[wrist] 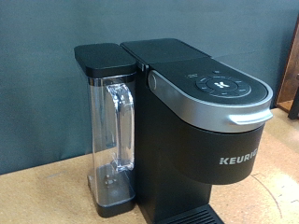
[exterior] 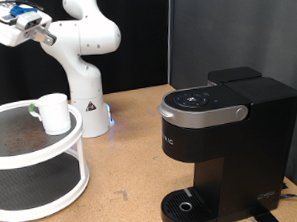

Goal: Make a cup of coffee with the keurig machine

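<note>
Raised high at the exterior view's top left, about ten o'clock from the cup (exterior: 54, 112), well apart from everything on the surface (exterior: 130, 142): the gripper (exterior: 24, 24), at the end of the white arm (exterior: 85, 44). Cannot tell whether the jaws stand open or closed; too small and cluttered there, and nothing seen between them.

Small, white, upright on the top shelf of a round two-tier stand (exterior: 37, 172), near its rim at the two o'clock side. Probably light and stiff, likely smooth-walled and a little slippery, easy to tip if nudged. Handle showing, but best taken across the wall, near mid-height, or pinched over the rim. The handle, partly greenish, at its nine o'clock.

The coffee machine (exterior: 216, 148), black and boxy, at the exterior view's lower right, lid down, drip base (exterior: 185, 203) bare with no cup under the spout. Heavy-looking and rigid, unlikely to shift under a light push; the grey lid handle (exterior: 201, 114) the natural place to lift.

Shown only in the wrist view: the clear water tank (wrist: 112, 131) on the machine's (wrist: 201, 121) side, the brand lettering and the buttons (wrist: 221, 84) up close. Shown only outside: cup, stand and arm.
</note>
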